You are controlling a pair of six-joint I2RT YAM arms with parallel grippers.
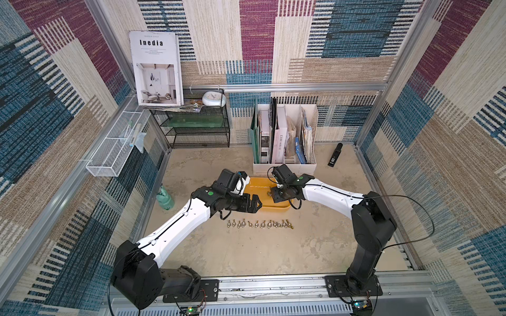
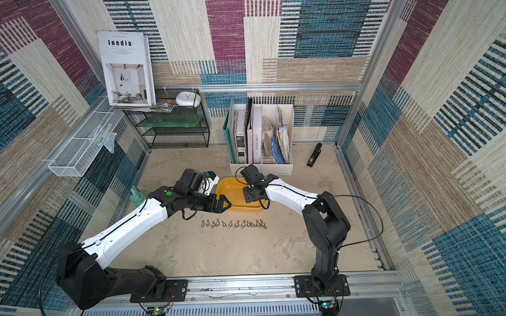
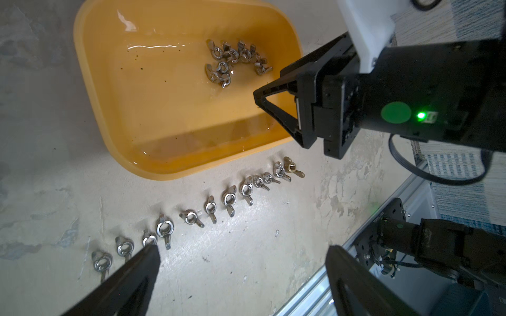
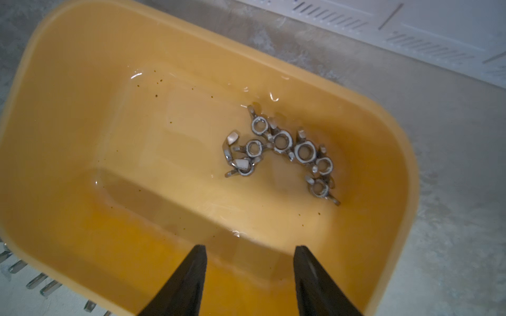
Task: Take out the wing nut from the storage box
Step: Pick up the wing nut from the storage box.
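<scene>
Left gripper [image 1: 258, 203]: jaws wide apart, empty, at the left near corner of the storage box [image 1: 273, 209]. Box sits mid-table [image 1: 246, 251]. Wing nuts [image 4: 282, 147] lie clustered on its floor, toward the right end. Row of wing nuts [image 1: 258, 224] lies on the table, just near of the box. Right gripper [image 4: 250, 249]: above the box, jaws partly apart, nothing between them.
</scene>
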